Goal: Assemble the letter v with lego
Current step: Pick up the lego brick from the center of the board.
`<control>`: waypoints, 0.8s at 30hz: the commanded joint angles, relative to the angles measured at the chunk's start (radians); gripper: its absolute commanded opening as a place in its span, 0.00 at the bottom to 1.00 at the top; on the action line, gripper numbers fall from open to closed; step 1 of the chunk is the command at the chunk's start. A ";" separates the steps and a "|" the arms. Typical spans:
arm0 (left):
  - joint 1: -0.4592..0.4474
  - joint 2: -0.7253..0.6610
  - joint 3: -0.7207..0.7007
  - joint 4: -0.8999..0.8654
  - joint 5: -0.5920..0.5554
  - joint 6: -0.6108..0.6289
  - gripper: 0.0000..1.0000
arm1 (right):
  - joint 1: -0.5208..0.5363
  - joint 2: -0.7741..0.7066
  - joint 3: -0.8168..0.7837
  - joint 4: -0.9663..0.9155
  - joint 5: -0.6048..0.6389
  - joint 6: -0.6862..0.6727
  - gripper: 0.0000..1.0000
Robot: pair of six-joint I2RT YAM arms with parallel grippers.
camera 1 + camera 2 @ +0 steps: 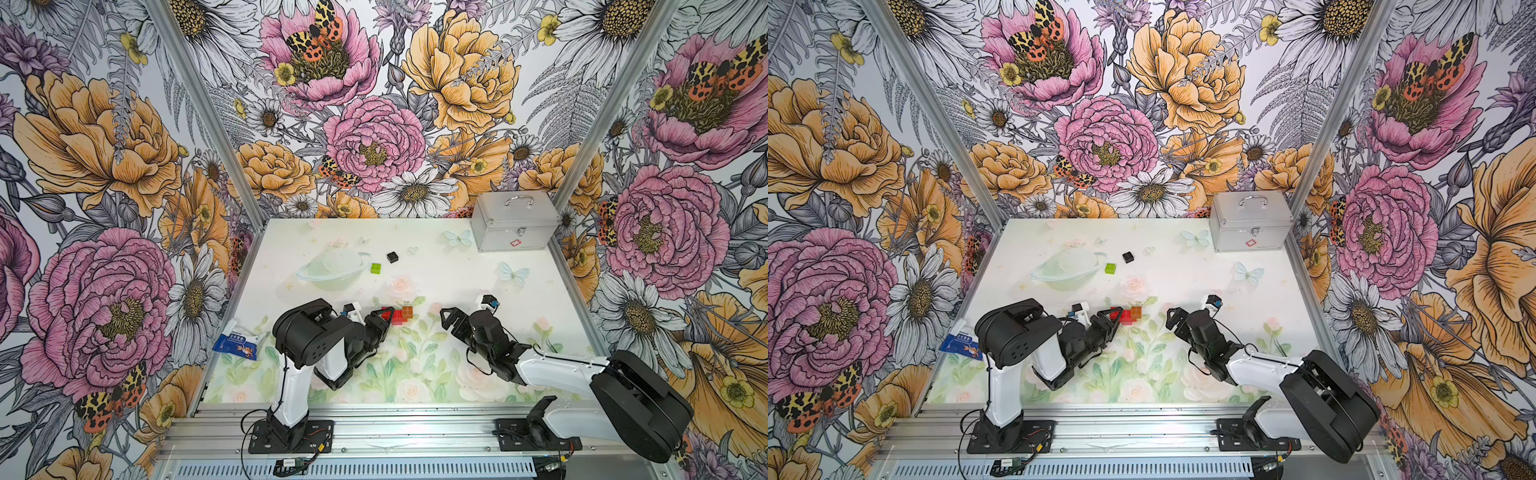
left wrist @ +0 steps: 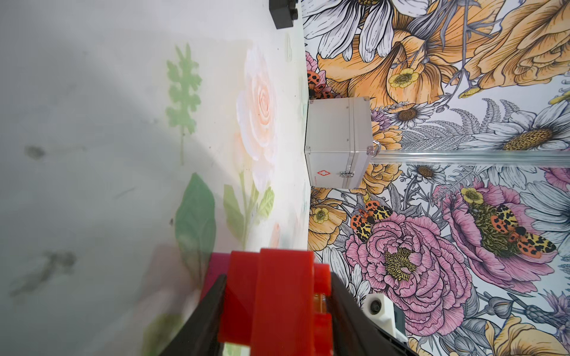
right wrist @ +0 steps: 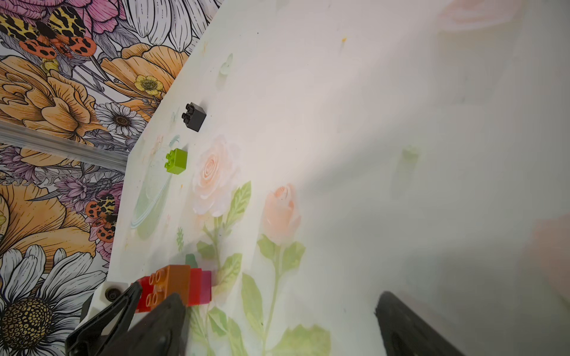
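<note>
- Lego stack [image 1: 400, 316], red, orange-brown and pink plastic bricks: my left gripper [image 1: 386, 316] clamps the red end, likely bracing it.
- Right gripper [image 1: 445, 319]: jaws wide, empty, hovering right.

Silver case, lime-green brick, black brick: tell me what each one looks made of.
Silver case: likely aluminium sheet, matte grey, with brighter metal edge strips, latch and handle.
Lime-green brick: moulded plastic, smooth and slightly glossy, with crisp round studs and uniform colour.
Black brick: seemingly the same plastic, by its studs and sharp edges; sheen hard to judge.
</note>
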 commanded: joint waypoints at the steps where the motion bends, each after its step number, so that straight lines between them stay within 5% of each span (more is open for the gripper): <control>1: 0.005 0.003 -0.005 -0.041 -0.004 0.013 0.41 | -0.004 -0.025 0.005 -0.009 0.011 -0.052 0.99; 6: 0.024 -0.038 -0.015 -0.065 0.028 -0.030 0.22 | 0.013 -0.047 0.115 -0.151 -0.038 -0.271 0.99; 11: 0.072 -0.141 -0.020 -0.290 0.121 -0.121 0.00 | 0.050 -0.120 0.210 -0.348 0.004 -0.548 0.99; 15: 0.108 -0.350 0.011 -0.662 0.204 -0.149 0.00 | 0.096 -0.189 0.246 -0.389 0.005 -0.843 0.99; 19: 0.165 -0.595 0.175 -1.308 0.253 -0.029 0.00 | 0.123 -0.205 0.270 -0.382 -0.046 -1.117 1.00; 24: 0.285 -0.618 0.299 -1.638 0.383 0.065 0.00 | 0.135 -0.192 0.299 -0.374 -0.134 -1.306 0.99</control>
